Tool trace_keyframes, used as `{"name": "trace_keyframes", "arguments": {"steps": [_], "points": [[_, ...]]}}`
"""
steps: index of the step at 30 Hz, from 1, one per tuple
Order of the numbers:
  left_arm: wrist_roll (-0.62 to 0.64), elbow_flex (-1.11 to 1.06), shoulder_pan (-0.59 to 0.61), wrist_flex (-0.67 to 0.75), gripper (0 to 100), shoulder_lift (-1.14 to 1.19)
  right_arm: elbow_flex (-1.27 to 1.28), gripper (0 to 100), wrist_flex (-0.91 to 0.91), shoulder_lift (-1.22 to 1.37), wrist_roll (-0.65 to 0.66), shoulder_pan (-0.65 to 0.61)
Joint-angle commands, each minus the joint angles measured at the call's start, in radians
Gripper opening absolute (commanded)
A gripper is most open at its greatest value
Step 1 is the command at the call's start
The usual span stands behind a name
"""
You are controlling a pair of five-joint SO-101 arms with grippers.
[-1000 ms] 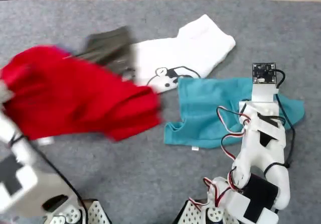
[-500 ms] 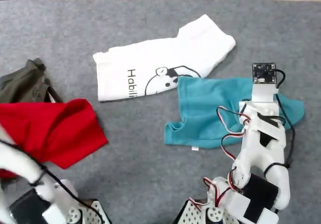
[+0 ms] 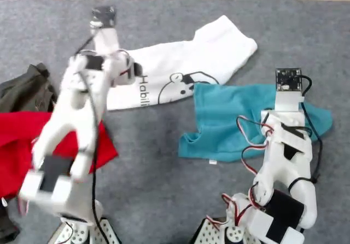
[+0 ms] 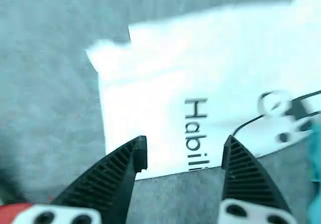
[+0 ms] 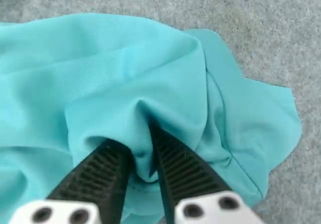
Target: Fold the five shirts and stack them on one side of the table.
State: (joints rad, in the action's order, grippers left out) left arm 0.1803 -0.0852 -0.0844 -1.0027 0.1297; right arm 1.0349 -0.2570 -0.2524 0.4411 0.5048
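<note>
Hovering over the lettered end of the white shirt (image 3: 186, 71), the left end effector (image 4: 185, 146) has swung in from the table's (image 3: 164, 200) near-left corner, with its fingers spread wide and nothing between them. The red shirt (image 3: 22, 145), airborne a second ago, now lies rumpled at the left edge touching the olive shirt (image 3: 24, 91). The right end effector (image 5: 140, 138) has not moved, fingers nearly together pinching a fold of the teal shirt (image 3: 224, 123), which touches the white shirt's near edge.

The left arm (image 3: 76, 112) (blurred) hides part of the red shirt (image 3: 16, 145), cropped at the high view's edge.
</note>
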Motion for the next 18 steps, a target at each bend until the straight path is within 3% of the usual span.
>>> {"name": "trace_keyframes", "arguments": {"steps": [1,6,11,13,15,18], "points": [[0.032,0.196,-0.013,-0.041,25,0.267,-0.002,1.5,0.017,-0.008,0.008,-0.028],[0.038,0.483,-0.007,-0.245,24,0.566,-0.002,1.5,0.018,-0.008,0.008,-0.028],[0.029,0.780,-0.005,-0.497,2,0.629,-0.002,1.5,0.018,-0.008,0.008,-0.026],[0.029,0.921,-0.010,-0.643,5,0.629,-0.002,1.5,0.018,-0.008,0.008,-0.023],[0.028,1.081,0.004,-0.764,2,0.629,-0.002,1.5,0.018,-0.008,0.008,-0.023],[-0.018,1.188,0.107,-0.763,3,0.578,-0.002,1.5,0.018,-0.008,0.008,-0.023]]}}
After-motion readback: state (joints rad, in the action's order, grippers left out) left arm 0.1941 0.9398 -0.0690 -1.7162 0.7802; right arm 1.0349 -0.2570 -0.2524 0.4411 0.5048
